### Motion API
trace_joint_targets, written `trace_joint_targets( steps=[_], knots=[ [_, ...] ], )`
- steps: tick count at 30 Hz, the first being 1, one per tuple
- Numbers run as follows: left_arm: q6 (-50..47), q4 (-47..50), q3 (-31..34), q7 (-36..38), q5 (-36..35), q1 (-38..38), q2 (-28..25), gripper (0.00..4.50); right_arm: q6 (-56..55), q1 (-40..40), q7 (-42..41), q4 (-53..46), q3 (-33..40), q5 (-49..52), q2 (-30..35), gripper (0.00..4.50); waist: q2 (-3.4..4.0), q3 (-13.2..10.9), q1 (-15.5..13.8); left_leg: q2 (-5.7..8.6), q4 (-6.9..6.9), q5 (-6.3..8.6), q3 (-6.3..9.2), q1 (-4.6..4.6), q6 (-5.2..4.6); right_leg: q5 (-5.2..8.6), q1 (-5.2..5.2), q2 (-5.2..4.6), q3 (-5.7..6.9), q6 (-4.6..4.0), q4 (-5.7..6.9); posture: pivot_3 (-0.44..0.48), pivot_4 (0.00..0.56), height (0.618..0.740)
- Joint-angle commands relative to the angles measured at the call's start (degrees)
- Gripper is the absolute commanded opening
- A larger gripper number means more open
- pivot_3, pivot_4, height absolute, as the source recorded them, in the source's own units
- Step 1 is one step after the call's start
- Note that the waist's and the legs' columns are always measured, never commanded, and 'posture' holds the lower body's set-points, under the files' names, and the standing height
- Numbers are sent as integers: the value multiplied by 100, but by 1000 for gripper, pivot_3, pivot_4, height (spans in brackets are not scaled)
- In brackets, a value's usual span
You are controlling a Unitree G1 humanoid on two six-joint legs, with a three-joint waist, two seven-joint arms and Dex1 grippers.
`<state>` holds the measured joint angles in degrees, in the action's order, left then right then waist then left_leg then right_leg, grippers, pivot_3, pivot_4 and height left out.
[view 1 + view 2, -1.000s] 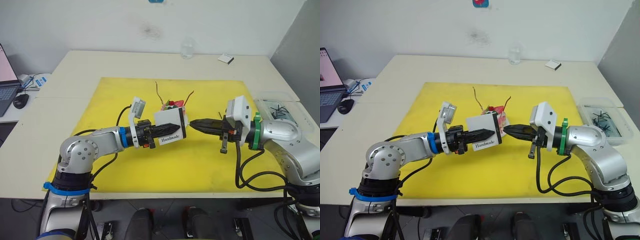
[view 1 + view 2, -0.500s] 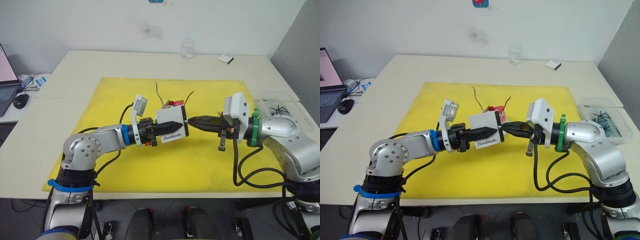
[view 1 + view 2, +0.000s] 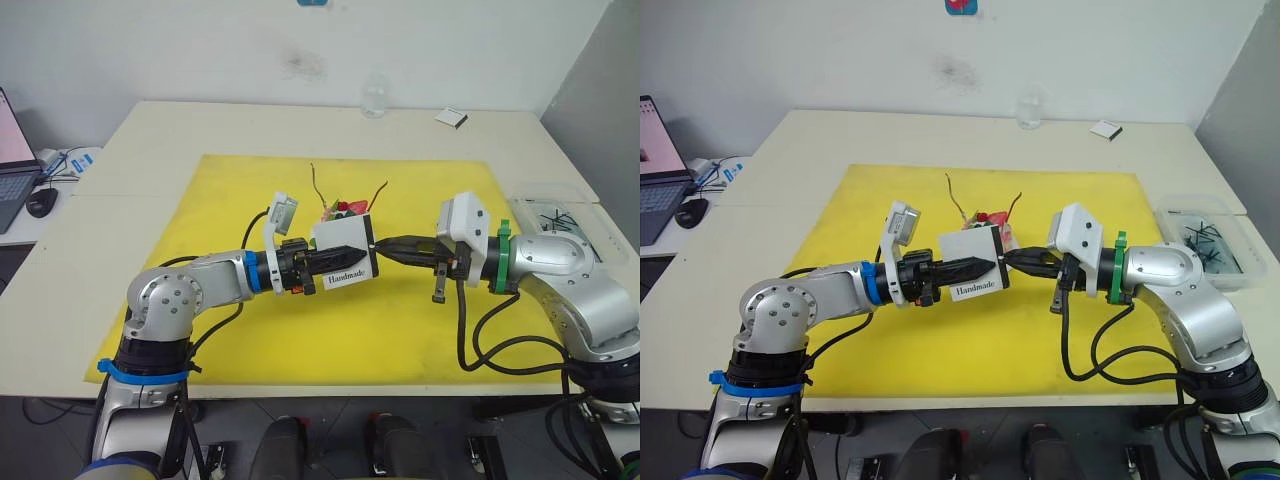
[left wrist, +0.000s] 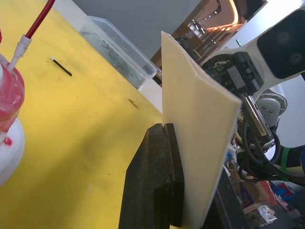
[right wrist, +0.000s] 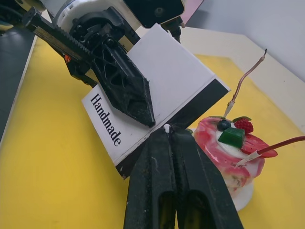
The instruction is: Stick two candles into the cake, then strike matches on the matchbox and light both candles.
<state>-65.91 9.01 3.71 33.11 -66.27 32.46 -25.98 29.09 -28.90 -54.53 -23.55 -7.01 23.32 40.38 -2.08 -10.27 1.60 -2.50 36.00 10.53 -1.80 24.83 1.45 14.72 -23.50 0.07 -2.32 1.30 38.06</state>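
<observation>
The matchbox (image 3: 345, 262) is clamped in the left gripper (image 3: 335, 260) above the yellow mat (image 3: 250, 330), cake (image 3: 343, 210) at its 12 o'clock. At 3 o'clock, the right gripper (image 5: 167, 136) pinches a match (image 5: 166, 128) against its black strip.

Both arms bent inward, forearms near level, fingertips facing each other mid-scene. Left gripper (image 3: 345, 258) clamped on the matchbox (image 3: 343, 258), holding it on edge. Right gripper (image 3: 383, 247) fingers pressed together, tips at the box's black strip, pinching a match (image 5: 166, 128).
</observation>
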Motion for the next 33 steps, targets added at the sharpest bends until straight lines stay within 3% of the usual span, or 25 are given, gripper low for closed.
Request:
trace_joint_targets(
  steps=[1,5,9,16,22,29,33],
  knots=[
    [16,-363,811,-394,-824,717,162,0,356,271,-422,-148,-187,-101,621,20,-4,-1,-23,0,2,0,0,0,0,0,0,0,1,0,0,0,150,740],
    [-421,-508,1164,-827,-1446,612,-58,0,792,548,-711,-450,116,355,1139,20,-1,2,-22,-1,4,0,4,-2,0,0,8,-1,5,0,-1,0,150,740],
    [-583,138,977,-824,-1437,-81,-275,0,974,344,-500,-395,377,563,1001,20,1,3,59,-6,1,3,-12,-13,-4,1,7,-1,-11,1,1,0,150,740],
    [-240,946,494,-484,-706,-995,-459,0,702,-165,-132,-156,497,561,398,20,-2,2,5,-6,7,0,8,-11,-2,-4,11,2,-4,-9,7,0,150,740],
    [-134,1239,529,-337,-635,-1531,-621,0,409,-635,158,172,316,385,-215,20,-2,1,5,-2,6,1,-6,-9,-2,-4,9,-4,-7,-8,-3,0,150,740],
    [12,1262,634,-520,-700,-1544,-549,0,153,-1004,192,597,131,163,-602,20,-2,2,-14,-6,5,1,5,-8,-2,-4,9,-2,-5,-9,1,0,150,740],
    [88,1292,608,-489,-579,-1680,-564,0,-367,-1597,562,1336,-263,-406,-1249,20,-1,2,58,-5,6,1,-12,-9,-3,-5,4,-2,-9,-8,3,0,150,740]
  ],
)
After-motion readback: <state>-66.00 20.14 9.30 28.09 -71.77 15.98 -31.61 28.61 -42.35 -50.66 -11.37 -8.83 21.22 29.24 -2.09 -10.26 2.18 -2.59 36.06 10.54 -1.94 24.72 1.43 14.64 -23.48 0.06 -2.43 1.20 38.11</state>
